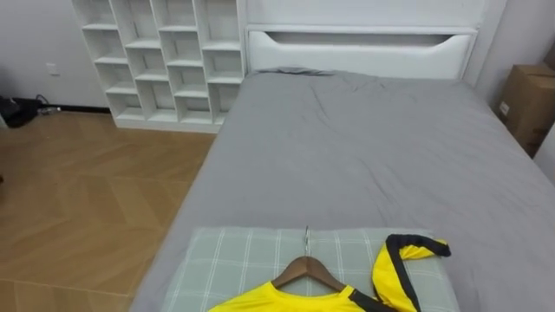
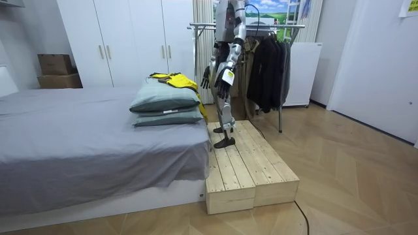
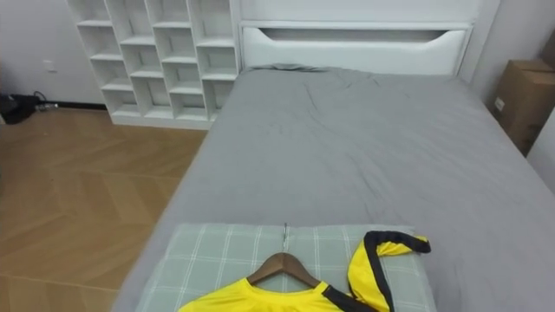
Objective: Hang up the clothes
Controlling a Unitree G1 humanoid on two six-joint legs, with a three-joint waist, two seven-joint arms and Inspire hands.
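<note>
Yellow shirt (image 1: 260,303) on hanger (image 1: 305,270) lies on pillow (image 1: 225,256) near hand (image 2: 208,78)

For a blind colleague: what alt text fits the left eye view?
A yellow shirt with black trim on a wooden hanger lies on a green checked pillow at the near end of a grey-sheeted bed. A white cubby shelf stands beyond, at the left.

From my station I count one yellow shirt (image 1: 286,302) on one wooden hanger (image 1: 306,270), near. There are two pillows (image 2: 166,101), stacked, and one bed (image 1: 364,156). Far left stands one white shelf unit (image 1: 165,61); far right, two cardboard boxes (image 2: 55,64), stacked. I also see one clothes rack (image 2: 261,26) carrying several dark garments (image 2: 268,65) that I can't separate, and one wooden platform (image 2: 248,163).
</note>
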